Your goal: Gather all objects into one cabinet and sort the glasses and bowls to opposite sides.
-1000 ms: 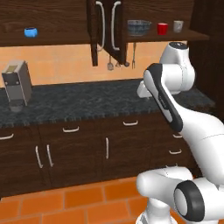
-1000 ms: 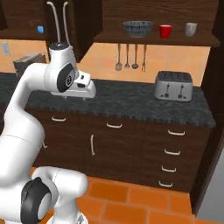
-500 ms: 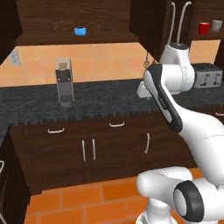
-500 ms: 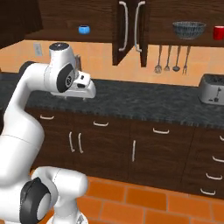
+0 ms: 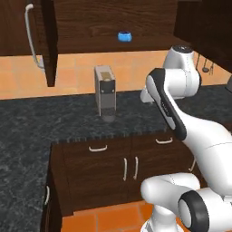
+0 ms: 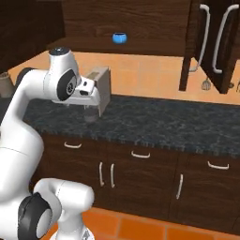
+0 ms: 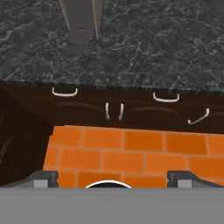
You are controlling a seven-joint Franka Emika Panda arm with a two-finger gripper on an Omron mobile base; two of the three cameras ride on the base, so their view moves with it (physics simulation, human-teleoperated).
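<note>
One squat bright blue cup (image 5: 124, 36) of glossy finish sits alone on the dark brown wooden shelf (image 5: 113, 44) of an open wall unit, high above the bench; from the right base camera the same cup (image 6: 119, 37) stands near the middle of that shelf (image 6: 122, 47). Below it, a tall boxy grey appliance with a tan top (image 5: 105, 93) stands upright on the speckled black stone bench (image 5: 54, 122), a round dark base at its foot. Smooth dark wood lower cabinet doors with curved pale metal handles (image 5: 129, 168) run under the bench edge, and orange brick-patterned floor tiles (image 7: 131, 151) lie before them. A dark wood wall cabinet door with long white bar handles (image 6: 213, 40) hangs open to the right, with metal utensils (image 6: 206, 84) just beneath it. The pincer (image 7: 112, 177) points down at the floor tiles, its two small dark fingertips (image 7: 41, 177) set wide apart, released and holding nothing.
</note>
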